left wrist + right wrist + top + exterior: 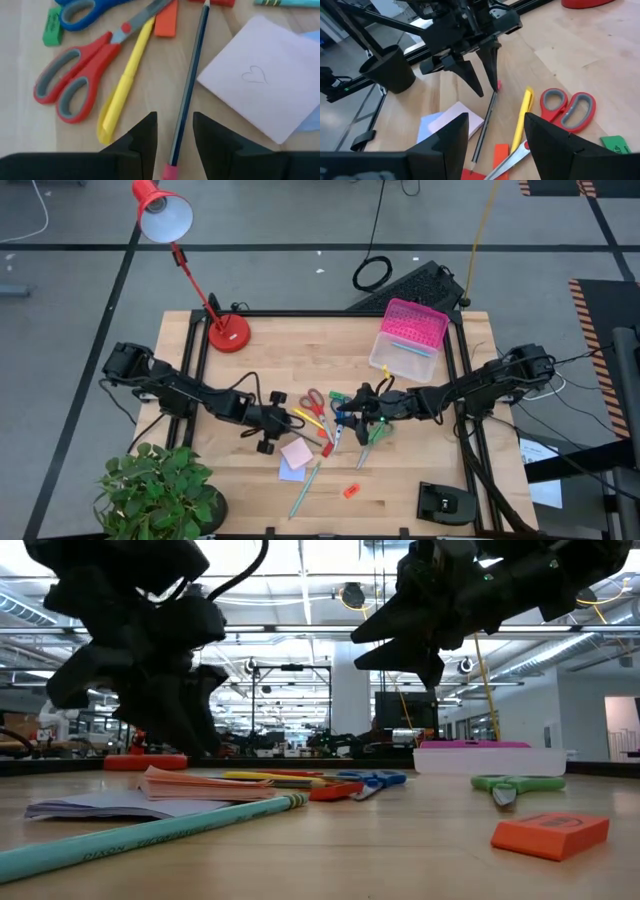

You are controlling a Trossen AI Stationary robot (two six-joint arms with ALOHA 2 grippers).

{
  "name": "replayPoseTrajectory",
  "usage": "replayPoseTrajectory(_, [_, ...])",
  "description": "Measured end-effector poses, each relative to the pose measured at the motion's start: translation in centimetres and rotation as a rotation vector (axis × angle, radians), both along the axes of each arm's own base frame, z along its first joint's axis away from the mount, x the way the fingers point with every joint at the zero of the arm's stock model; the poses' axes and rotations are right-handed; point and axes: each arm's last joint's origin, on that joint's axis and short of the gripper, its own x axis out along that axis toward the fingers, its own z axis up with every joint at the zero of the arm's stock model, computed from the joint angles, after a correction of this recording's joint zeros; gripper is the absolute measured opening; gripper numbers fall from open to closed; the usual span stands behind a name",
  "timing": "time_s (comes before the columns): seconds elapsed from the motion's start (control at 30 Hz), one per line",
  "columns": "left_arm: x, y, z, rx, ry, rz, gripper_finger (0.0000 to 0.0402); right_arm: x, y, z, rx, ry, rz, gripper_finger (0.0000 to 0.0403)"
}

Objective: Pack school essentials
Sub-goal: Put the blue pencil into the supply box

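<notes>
The left claw [172,142] was open, its fingers straddling a dark pencil [190,90] with a pink eraser end — not yet clamped. A yellow pen [122,90] and the red scissors [75,82] lay at the pencil's 9 o'clock, a pink sticky-note pad [265,82] at its 3 o'clock, all on the counter [260,355]. The right claw [495,132] hovered open above the pile.

blue scissors [77,11] cut off, eraser [52,29] print unreadable

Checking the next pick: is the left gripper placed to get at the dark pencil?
Probably yes: the left gripper is open with the dark pencil lying between its fingers, and nothing covers that end; the yellow pen lies just beside.
</notes>
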Motion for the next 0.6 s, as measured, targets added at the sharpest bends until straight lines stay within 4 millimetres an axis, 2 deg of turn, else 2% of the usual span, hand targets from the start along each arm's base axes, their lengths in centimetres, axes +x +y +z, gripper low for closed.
replayPoseTrajectory(0.27, [-0.6, 0.1, -1.1, -0.042, -0.084, -0.021, 0.0129, 0.0, 0.0, 0.0, -0.019, 0.0, 0.007, 0.0187])
replayPoseTrajectory(0.6, [-1.9, 0.6, -2.5, -0.033, -0.09, -0.026, 0.0129, 0.0, 0.0, 0.0, -0.029, -0.001, 0.011, 0.0187])
